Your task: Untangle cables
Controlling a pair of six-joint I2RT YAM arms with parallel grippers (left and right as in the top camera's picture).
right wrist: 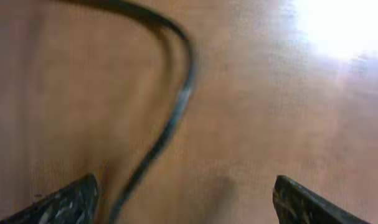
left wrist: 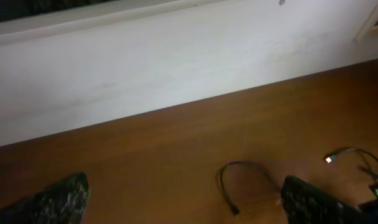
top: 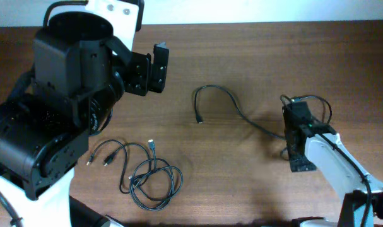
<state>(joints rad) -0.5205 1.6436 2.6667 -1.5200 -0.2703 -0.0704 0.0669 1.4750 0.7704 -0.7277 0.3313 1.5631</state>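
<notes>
**Right tool wide over the lone cable, bundle well off**

The right tool (top: 294,135) stands low over the tabletop (top: 241,183) with its jaws wide. In its wrist view the lone cable (right wrist: 179,99) runs through the gap, nearer one jaw than the other, and nothing clamps it. That view is blurred, so I cannot tell whether a jaw touches it.

Seen from overhead, the cable comes out from under the right tool and arches away. It ends in a small plug (top: 199,121) well apart from that tool. A thin black loop (top: 318,104) curls just beside the right tool. I cannot tell whether it belongs to the cable or to the arm's wiring.

The bundle (top: 150,178), several cables looped over one another with loose plug ends, lies well apart from the right tool, beyond the lone cable's plug.

The left tool (top: 150,69) hangs farther still from the right tool, jaws wide and holding nothing. The bulky left arm (top: 58,113) hides the tabletop just beside the bundle. A white wall (left wrist: 145,68) borders the tabletop behind.
</notes>
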